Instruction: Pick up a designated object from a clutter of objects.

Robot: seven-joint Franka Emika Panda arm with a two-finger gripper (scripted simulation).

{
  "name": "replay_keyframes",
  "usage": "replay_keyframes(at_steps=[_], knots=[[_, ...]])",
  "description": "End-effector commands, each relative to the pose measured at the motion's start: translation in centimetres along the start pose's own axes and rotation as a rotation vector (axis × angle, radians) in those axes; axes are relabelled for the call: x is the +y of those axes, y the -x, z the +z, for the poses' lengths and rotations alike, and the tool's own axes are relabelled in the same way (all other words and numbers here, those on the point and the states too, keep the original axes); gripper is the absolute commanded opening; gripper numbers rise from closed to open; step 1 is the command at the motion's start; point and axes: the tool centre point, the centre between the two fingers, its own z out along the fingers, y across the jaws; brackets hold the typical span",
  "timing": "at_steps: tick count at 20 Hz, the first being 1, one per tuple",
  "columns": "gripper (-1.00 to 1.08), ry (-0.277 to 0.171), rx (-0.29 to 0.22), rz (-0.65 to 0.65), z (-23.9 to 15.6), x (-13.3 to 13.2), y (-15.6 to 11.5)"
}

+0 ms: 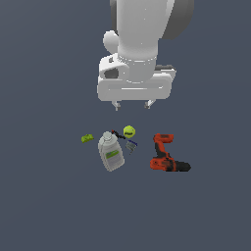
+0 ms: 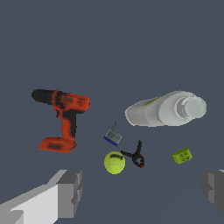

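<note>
The red-orange and black power drill (image 1: pixel 165 155) lies on its side on the dark floor, at the exterior view's right of the clutter. In the wrist view the drill (image 2: pixel 62 119) shows its black chuck and boxy red battery base. My gripper (image 1: pixel 132 104) hangs open and empty well above the clutter, over the yellow-green ball (image 1: pixel 129 131). Its grey fingertips (image 2: pixel 70 192) frame the wrist view, wide apart. The pale grey bottle (image 1: pixel 111 152) with a green label lies at the drill's left in the exterior view.
A tiny green block (image 1: pixel 87 138) lies at the exterior view's left of the bottle. A small black clamp (image 2: pixel 136 155) and a little grey-blue bit (image 2: pixel 113 137) lie between ball, bottle (image 2: pixel 166 109) and drill. The ball (image 2: pixel 114 162) and block (image 2: pixel 182 155) also show in the wrist view.
</note>
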Motion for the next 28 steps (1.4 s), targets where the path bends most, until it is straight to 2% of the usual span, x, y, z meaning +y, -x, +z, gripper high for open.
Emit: replay_keyframes(at_steps=[1,7,16,28], knots=[[1.08,0.000,0.000,0.000,0.0,0.0,0.0],[1.08,-0.005,0.004,0.011,0.0,0.9,-0.4],[1.08,-0.004,0.004,-0.003,0.3,0.8,-0.5],[1.08,0.001,-0.003,-0.177,3.1,-0.2,-2.2]])
